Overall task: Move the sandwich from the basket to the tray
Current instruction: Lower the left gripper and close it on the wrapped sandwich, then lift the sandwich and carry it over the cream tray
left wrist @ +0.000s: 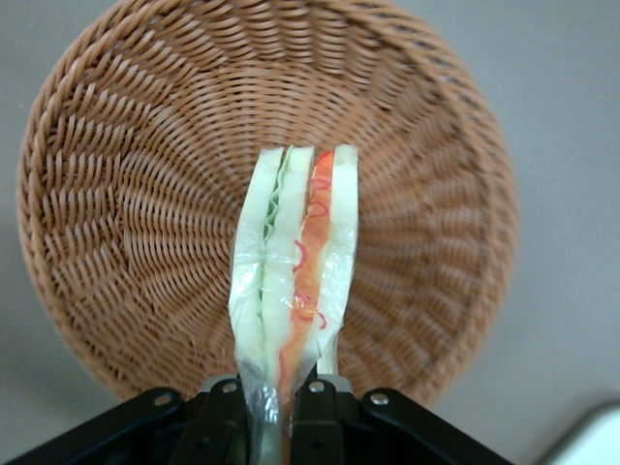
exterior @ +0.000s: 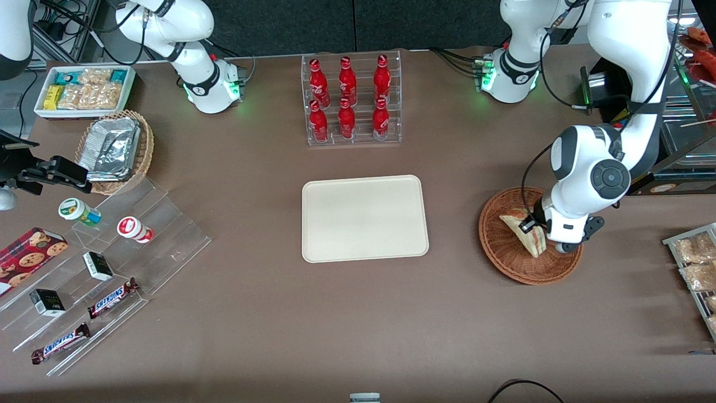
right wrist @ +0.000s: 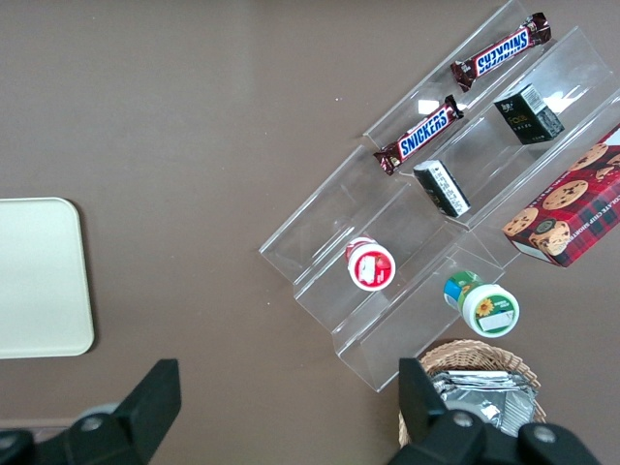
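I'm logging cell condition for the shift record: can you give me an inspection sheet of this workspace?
Surface: brown table, no spills seen.
Job's things: sandwich over the basket, pinched at one edge; tray bare.
Clutter: red bottles in a clear rack; foil in a tan basket; snack bin; stepped acrylic stand with chocolate bars, small boxes, two cups; cookie box; packets on a wire rack.
Grippers: gripper shut on the sandwich, above the basket.
Cables: black cables at both arm bases; one loop at the table's nearest edge.
Surroundings: dark backdrop, open oven with metal trays at the working arm's end.
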Robot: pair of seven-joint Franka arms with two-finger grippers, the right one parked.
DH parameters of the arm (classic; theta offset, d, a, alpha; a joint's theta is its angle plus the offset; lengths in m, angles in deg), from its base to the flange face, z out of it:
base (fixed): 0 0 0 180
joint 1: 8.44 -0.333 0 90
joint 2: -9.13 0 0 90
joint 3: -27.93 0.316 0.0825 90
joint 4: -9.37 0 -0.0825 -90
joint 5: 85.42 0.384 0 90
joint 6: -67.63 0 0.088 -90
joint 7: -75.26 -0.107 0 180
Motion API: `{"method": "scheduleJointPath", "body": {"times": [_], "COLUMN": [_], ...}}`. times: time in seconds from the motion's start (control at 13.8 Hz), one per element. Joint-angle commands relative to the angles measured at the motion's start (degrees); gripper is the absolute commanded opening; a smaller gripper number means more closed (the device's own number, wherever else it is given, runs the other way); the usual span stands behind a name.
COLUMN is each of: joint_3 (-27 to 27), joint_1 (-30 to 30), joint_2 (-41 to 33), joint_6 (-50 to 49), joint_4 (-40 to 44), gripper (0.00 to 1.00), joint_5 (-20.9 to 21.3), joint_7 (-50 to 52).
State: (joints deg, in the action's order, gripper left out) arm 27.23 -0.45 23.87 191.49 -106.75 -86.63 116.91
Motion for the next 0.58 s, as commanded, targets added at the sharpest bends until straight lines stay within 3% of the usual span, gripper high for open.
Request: {"method": "scheduleJointPath", "body": {"times": [0.0, 0.51], "joint_3": [0.18, 0.18], "joint_1": [2.99, 20.9], "joint_2": [0.29, 3.52], "joint_6": [-7.65, -6.87], "joint_4": [6.85, 11.42], "gripper": [0.0, 0.0], "joint_5": [0.33, -0.28], "joint_7": [0.09, 0.88]}}
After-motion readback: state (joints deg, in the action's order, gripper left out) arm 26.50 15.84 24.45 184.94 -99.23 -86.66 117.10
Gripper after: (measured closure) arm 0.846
